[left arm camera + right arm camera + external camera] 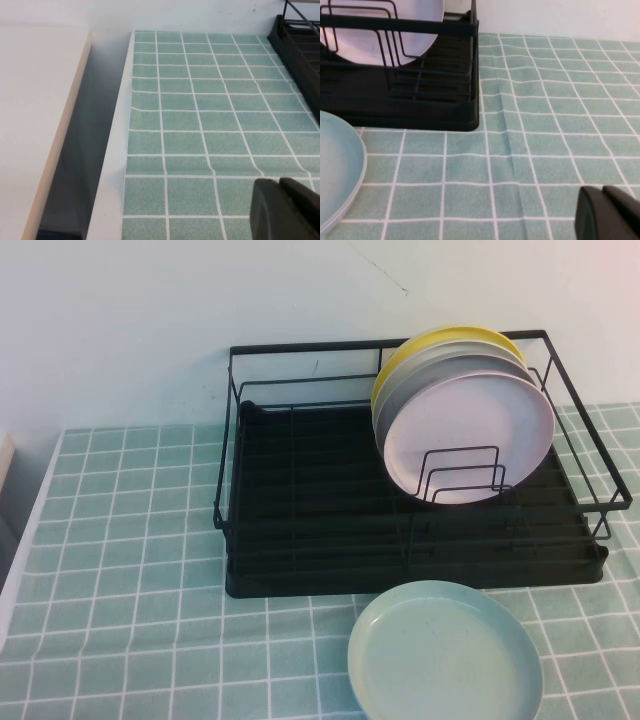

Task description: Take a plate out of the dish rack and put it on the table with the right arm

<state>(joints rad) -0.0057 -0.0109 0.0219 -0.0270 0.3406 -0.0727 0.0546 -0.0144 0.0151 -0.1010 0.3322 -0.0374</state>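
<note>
Pale lilac plate (pixel 470 430) stands upright against the wire dividers at the 2 o'clock end of the dish rack (pixel 300 510), foremost of a stack with a grey plate (pixel 440 365) and a yellow plate (pixel 425 343) behind it. A mint-green plate (pixel 445 653) lies flat on the table (pixel 120 570) at 6 o'clock of the rack. The left gripper (pixel 286 209) hangs over bare cloth beyond the rack's 9 o'clock end and the right gripper (pixel 609 214) beyond its 3 o'clock end, each holding nothing with its fingers pressed together.
</note>
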